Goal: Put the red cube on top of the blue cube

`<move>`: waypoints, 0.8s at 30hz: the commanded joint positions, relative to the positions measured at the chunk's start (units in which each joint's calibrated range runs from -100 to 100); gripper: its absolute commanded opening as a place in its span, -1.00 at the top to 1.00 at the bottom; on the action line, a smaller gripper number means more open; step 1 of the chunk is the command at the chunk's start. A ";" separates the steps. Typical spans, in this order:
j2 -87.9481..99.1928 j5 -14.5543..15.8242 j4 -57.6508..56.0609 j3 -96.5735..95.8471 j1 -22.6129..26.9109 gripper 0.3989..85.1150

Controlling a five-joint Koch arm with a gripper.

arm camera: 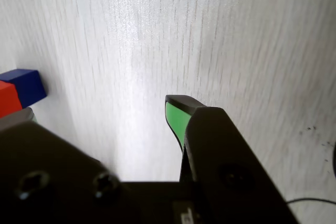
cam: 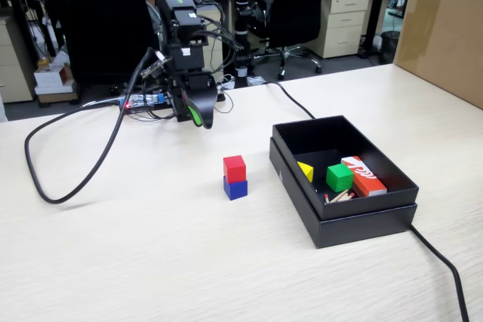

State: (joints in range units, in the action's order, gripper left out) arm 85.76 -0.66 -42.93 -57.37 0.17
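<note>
My claw (cam: 199,117) hung released and empty at the desk's (cam: 151,262) far side, well apart from the red cube (cam: 235,167) sitting squarely atop the blue cube (cam: 235,188); both looked light, rigid, best pinched across flat opposite faces.

1 red cube (cam: 235,167), 1 blue cube (cam: 235,188), 1 green cube (cam: 339,177), 1 box (cam: 355,220).

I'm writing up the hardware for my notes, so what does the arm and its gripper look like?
The arm is black and blocky, with a green strip on its upper link and small white labels. Black cables trail from it across the table. The gripper has a curved black finger faced with bright green.
</note>
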 commanded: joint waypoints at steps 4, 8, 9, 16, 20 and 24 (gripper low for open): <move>7.93 -0.39 21.29 -11.80 -0.24 -0.12; 10.91 -1.76 30.45 -19.78 -0.39 -0.12; 11.94 -2.30 31.75 -21.41 -0.44 -0.12; 13.09 -3.96 47.64 -34.56 -0.83 -0.12; 13.67 -3.81 51.10 -39.09 -0.78 -0.12; 13.44 -3.61 50.58 -40.36 -0.83 -0.12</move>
State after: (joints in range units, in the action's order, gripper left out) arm 99.35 -4.32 6.85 -96.90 -0.61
